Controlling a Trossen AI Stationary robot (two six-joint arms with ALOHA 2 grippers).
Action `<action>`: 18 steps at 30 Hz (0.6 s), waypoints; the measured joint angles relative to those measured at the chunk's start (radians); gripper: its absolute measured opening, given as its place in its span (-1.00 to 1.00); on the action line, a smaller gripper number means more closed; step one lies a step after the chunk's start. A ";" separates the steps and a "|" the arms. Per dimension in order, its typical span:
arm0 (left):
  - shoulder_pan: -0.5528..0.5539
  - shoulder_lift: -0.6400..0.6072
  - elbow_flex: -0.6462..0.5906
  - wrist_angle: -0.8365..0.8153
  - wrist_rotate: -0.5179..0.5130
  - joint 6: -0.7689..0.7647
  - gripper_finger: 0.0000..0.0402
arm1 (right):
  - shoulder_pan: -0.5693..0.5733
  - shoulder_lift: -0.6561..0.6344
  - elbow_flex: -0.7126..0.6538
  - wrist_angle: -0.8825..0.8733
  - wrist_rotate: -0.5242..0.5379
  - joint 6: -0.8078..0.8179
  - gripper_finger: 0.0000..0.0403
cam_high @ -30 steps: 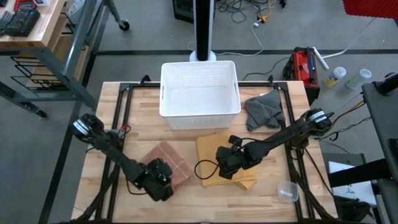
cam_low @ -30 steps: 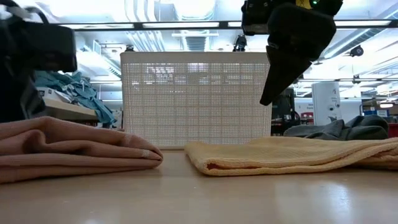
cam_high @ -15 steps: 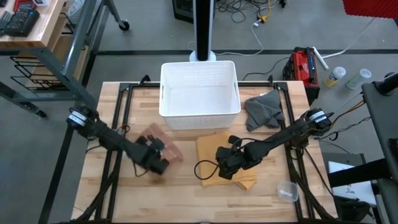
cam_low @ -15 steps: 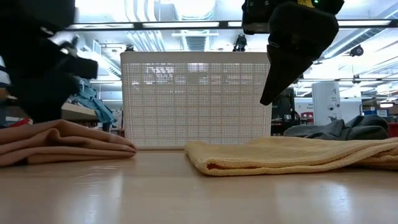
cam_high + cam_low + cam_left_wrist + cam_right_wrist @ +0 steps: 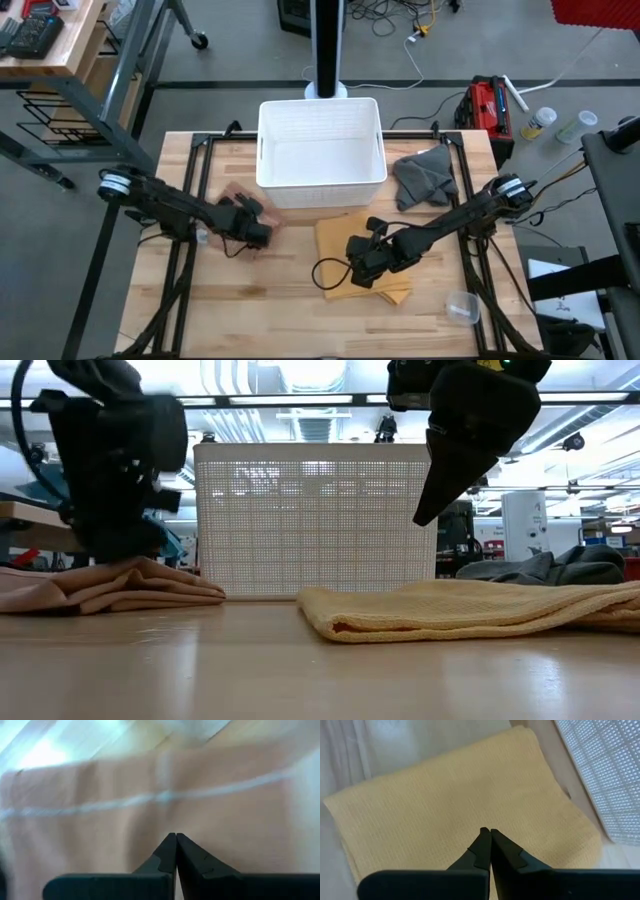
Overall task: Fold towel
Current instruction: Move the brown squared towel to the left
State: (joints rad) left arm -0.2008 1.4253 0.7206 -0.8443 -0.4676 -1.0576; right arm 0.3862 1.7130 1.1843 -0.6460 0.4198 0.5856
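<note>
Wooden desk (image 5: 300, 310), dark frame rails along its left and right edges. White perforated basket (image 5: 321, 150) sits at the middle of the far edge. Yellow towel (image 5: 340, 245), folded flat, lies just in front of the basket, right of centre; low view shows it resting on the desk surface. Pink towel (image 5: 240, 200), bunched in loose folds, sits by the basket's front left corner. Grey cloth (image 5: 422, 178), crumpled, lies right of the basket near the right rail. Small clear cup (image 5: 461, 306) near the front right corner. Left gripper (image 5: 255, 228) on the pink towel, fingers pressed together. Right gripper (image 5: 362, 262) above the yellow towel, fingers pressed together, nothing between them.
</note>
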 joint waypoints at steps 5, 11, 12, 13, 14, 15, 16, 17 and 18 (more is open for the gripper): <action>-0.039 -0.118 0.028 0.100 0.012 0.046 -1.00 | 0.000 0.000 -0.002 0.000 0.000 -0.002 -1.00; -0.054 -0.168 0.011 0.114 0.026 0.006 -1.00 | 0.011 0.000 -0.003 0.001 0.002 -0.002 -1.00; -0.054 -0.160 -0.003 0.119 0.026 -0.008 -1.00 | 0.014 0.000 -0.003 0.002 0.003 -0.002 -1.00; -0.054 -0.150 -0.018 0.142 0.031 -0.018 -1.00 | 0.016 0.000 -0.003 0.004 0.003 -0.002 -1.00; -0.054 -0.136 -0.036 0.175 0.043 -0.026 -1.00 | 0.020 0.000 -0.003 0.006 0.003 -0.002 -1.00; -0.053 -0.122 -0.056 0.216 0.063 -0.029 -1.00 | 0.022 0.000 -0.003 0.007 0.003 -0.002 -1.00; -0.054 -0.107 -0.077 0.266 0.090 -0.029 -1.00 | 0.023 0.000 -0.003 0.009 0.003 -0.003 -1.00; -0.054 -0.090 -0.097 0.338 0.120 -0.025 -1.00 | 0.024 0.000 -0.003 0.010 0.003 -0.002 -1.00; -0.056 -0.074 -0.116 0.413 0.151 -0.021 -1.00 | 0.024 0.000 -0.003 0.010 0.003 -0.002 -1.00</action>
State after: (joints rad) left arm -0.2568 1.3511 0.6048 -0.4309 -0.3169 -1.0789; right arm 0.4107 1.7134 1.1809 -0.6362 0.4225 0.5835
